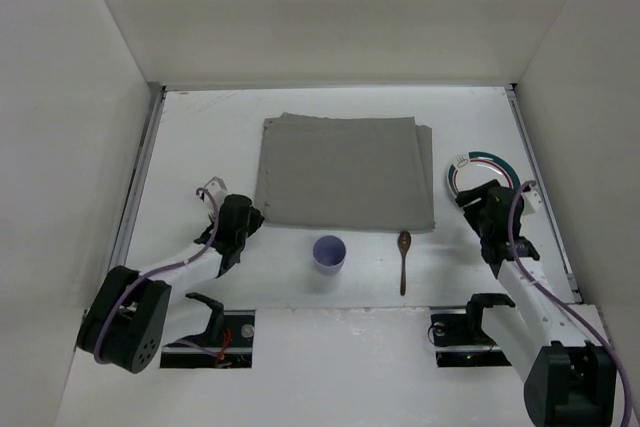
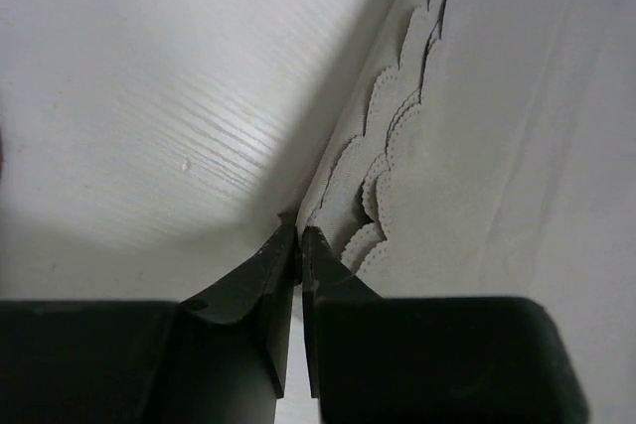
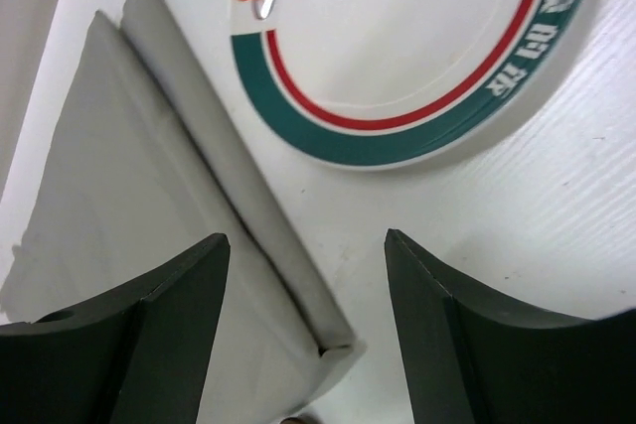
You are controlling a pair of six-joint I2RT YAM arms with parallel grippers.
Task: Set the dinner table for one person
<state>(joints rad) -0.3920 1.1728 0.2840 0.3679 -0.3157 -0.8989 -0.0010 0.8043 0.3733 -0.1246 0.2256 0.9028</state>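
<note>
Top external view: one purple cup (image 1: 330, 251), one wooden spoon (image 1: 404, 259) and one plate (image 1: 478, 159) around one grey mat (image 1: 345, 172). The left gripper (image 2: 299, 240) is clenched at the mat's edge; the right gripper (image 3: 308, 245) is released and partly hides the plate.

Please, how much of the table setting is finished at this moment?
Done: the grey cloth mat lies spread on the dinner table. In hand: the left claw is shut at the mat's left edge, the right claw open by its right corner. Left: the plate, purple cup and wooden spoon all sit off the mat.
</note>
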